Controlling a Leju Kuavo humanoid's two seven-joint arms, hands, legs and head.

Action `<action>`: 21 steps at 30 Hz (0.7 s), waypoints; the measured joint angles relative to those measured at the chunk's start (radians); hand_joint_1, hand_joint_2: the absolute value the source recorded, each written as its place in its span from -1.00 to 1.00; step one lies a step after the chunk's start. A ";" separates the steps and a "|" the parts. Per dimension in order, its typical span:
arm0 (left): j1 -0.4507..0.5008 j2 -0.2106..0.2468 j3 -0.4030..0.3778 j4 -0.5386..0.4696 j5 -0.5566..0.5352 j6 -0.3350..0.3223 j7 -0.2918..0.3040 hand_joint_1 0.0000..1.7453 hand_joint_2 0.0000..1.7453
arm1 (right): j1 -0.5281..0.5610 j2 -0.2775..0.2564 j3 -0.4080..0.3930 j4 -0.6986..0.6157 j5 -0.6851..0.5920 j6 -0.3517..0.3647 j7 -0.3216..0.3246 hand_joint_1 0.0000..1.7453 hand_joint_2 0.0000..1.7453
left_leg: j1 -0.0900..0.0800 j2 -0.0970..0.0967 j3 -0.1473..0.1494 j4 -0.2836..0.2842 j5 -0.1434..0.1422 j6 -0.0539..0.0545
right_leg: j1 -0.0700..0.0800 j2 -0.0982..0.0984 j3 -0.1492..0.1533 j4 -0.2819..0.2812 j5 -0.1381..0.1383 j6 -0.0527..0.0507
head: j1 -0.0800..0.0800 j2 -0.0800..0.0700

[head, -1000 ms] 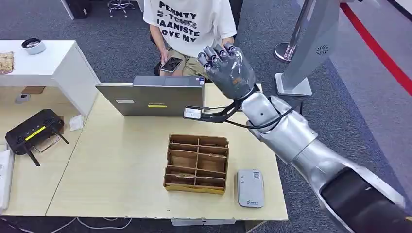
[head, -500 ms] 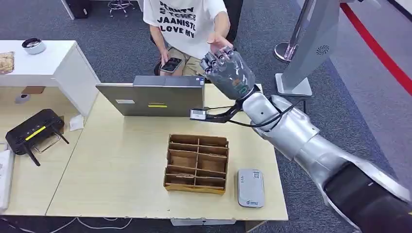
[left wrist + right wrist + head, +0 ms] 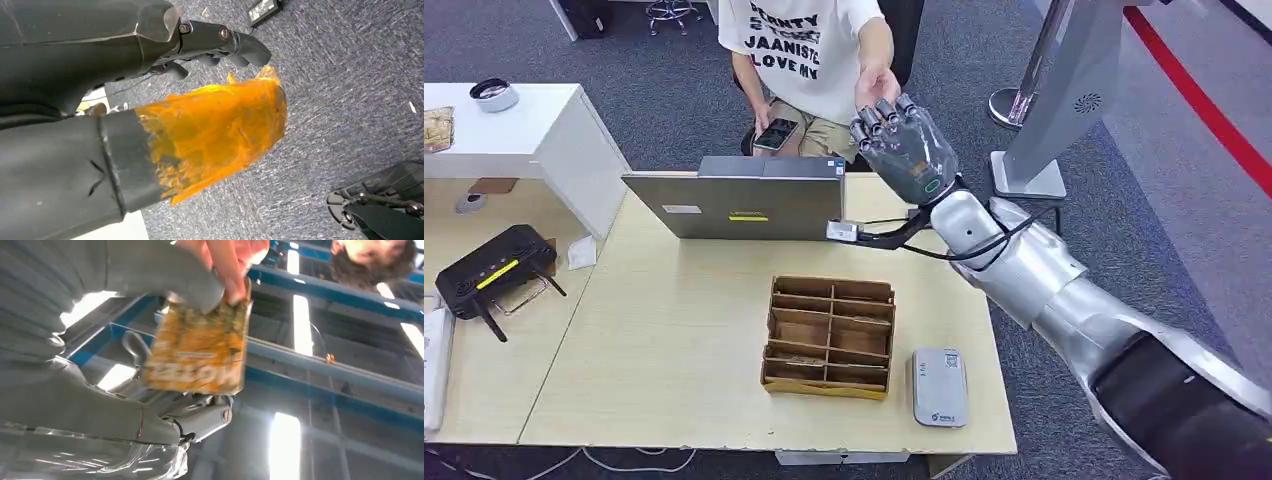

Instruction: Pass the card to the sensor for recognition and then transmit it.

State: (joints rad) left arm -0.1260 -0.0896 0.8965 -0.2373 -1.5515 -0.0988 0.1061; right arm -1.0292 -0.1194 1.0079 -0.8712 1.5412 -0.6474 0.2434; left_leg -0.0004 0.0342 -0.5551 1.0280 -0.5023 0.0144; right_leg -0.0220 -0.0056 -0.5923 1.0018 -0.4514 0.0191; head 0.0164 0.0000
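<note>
My right hand (image 3: 905,150) is raised beyond the table's far edge, its back toward me, reaching to a seated person's hand (image 3: 876,84). In the right wrist view an orange, worn card (image 3: 200,357) sits between my grey thumb (image 3: 192,282) and the darker fingers (image 3: 200,415). The person's fingers (image 3: 227,262) pinch the same card at its far edge. The sensor, a flat grey-white reader (image 3: 940,387), lies on the table near the front right corner, well behind my hand. My left hand (image 3: 125,60) hangs over the carpet holding nothing, its thumb wrapped in orange tape (image 3: 215,130).
A brown cardboard divider box (image 3: 829,335) stands mid-table beside the reader. A grey laptop (image 3: 734,205) stands at the far edge of the wooden table (image 3: 664,350). A black router (image 3: 494,270) lies at left. A metal stand (image 3: 1049,110) rises at the right.
My right hand has moved down a little. The person's hand has risen from behind my hand and now meets it at the card.
</note>
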 joint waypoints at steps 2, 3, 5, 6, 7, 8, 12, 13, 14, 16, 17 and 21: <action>0.000 0.000 0.000 0.000 0.000 0.000 0.000 -1.00 -1.00 | 0.000 0.000 0.000 0.000 0.000 0.000 0.000 -1.00 -1.00 | 0.000 0.000 0.000 0.000 0.000 0.000 | 0.000 0.000 0.000 0.000 0.000 0.000 | 0.000 0.000; 0.000 0.000 0.000 0.000 0.000 0.000 0.000 -1.00 -1.00 | 0.000 0.000 0.000 0.000 0.000 0.000 0.000 -1.00 -1.00 | 0.000 0.000 0.000 0.000 0.000 0.000 | 0.000 0.000 0.000 0.000 0.000 0.000 | 0.000 0.000; 0.000 0.000 0.000 0.000 0.000 0.000 0.000 -1.00 -1.00 | 0.000 0.000 0.000 0.002 0.000 0.000 0.001 -1.00 -1.00 | 0.000 0.000 0.000 0.000 0.000 0.000 | 0.000 0.000 0.000 0.000 0.000 0.000 | 0.000 0.000; 0.000 0.000 0.000 0.000 0.000 0.000 0.000 -1.00 -1.00 | 0.000 0.000 0.000 0.006 0.000 0.000 0.003 -1.00 -1.00 | 0.000 0.000 0.000 0.000 0.000 0.000 | 0.000 0.000 0.000 0.000 0.000 0.000 | 0.000 0.000; 0.000 0.000 0.000 0.000 0.000 0.000 0.000 -1.00 -1.00 | 0.000 0.000 0.000 0.008 0.000 0.000 0.004 -1.00 -1.00 | 0.000 0.000 0.000 0.000 0.000 0.000 | 0.000 0.000 0.000 0.000 0.000 0.000 | 0.000 0.000; 0.000 0.000 0.000 0.000 0.000 0.000 0.000 -1.00 -1.00 | -0.001 0.002 0.002 0.022 0.000 0.000 0.008 -1.00 -1.00 | 0.000 0.000 0.000 0.000 0.000 0.000 | 0.000 0.000 0.000 0.000 0.000 0.000 | 0.000 0.000; 0.000 0.000 0.000 0.000 0.002 0.003 0.003 -1.00 -1.00 | -0.001 0.009 0.004 0.067 0.000 0.000 0.014 -1.00 -1.00 | 0.000 0.000 0.000 0.000 0.000 0.000 | 0.000 0.000 0.000 0.000 0.000 0.000 | 0.000 0.000; 0.001 0.000 0.000 0.000 0.002 0.003 0.006 -1.00 -1.00 | -0.001 0.010 0.005 0.078 0.000 0.000 0.016 -1.00 -1.00 | 0.000 0.000 0.000 0.000 0.000 0.000 | 0.000 0.000 0.000 0.000 0.000 0.000 | 0.000 0.000; 0.001 0.000 0.000 0.000 0.003 0.003 0.006 -1.00 -1.00 | -0.003 0.010 0.013 0.087 0.000 0.000 0.048 -1.00 -1.00 | 0.000 0.000 0.000 0.000 0.000 0.000 | 0.000 0.000 0.000 0.000 0.000 0.000 | 0.000 0.000; 0.001 0.000 0.000 0.000 0.006 0.005 0.008 -1.00 -1.00 | -0.010 0.003 0.047 0.087 0.000 0.000 0.081 -1.00 -1.00 | 0.000 0.000 0.000 0.000 0.000 0.000 | 0.000 0.000 0.000 0.000 0.000 0.000 | 0.000 0.000; 0.002 0.000 0.000 0.000 0.008 0.005 0.008 -1.00 -1.00 | -0.010 -0.005 0.053 0.074 0.000 0.000 0.093 -1.00 -1.00 | 0.000 0.000 0.000 0.000 0.000 0.000 | 0.000 0.000 0.000 0.000 0.000 0.000 | 0.000 0.000; 0.003 0.000 0.000 0.000 0.015 0.006 0.009 -1.00 -1.00 | 0.041 -0.046 0.036 -0.055 0.000 0.000 0.077 -1.00 -1.00 | 0.000 0.000 0.000 0.000 0.000 0.000 | 0.000 0.000 0.000 0.000 0.000 0.000 | 0.000 0.000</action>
State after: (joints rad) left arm -0.1225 -0.0893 0.8965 -0.2373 -1.5362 -0.0931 0.1152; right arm -0.9882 -0.1652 1.0441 -0.9260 1.5412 -0.6477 0.3204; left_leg -0.0004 0.0337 -0.5555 1.0282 -0.5025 0.0144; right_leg -0.0220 -0.0058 -0.5927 1.0016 -0.4515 0.0192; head 0.0160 0.0000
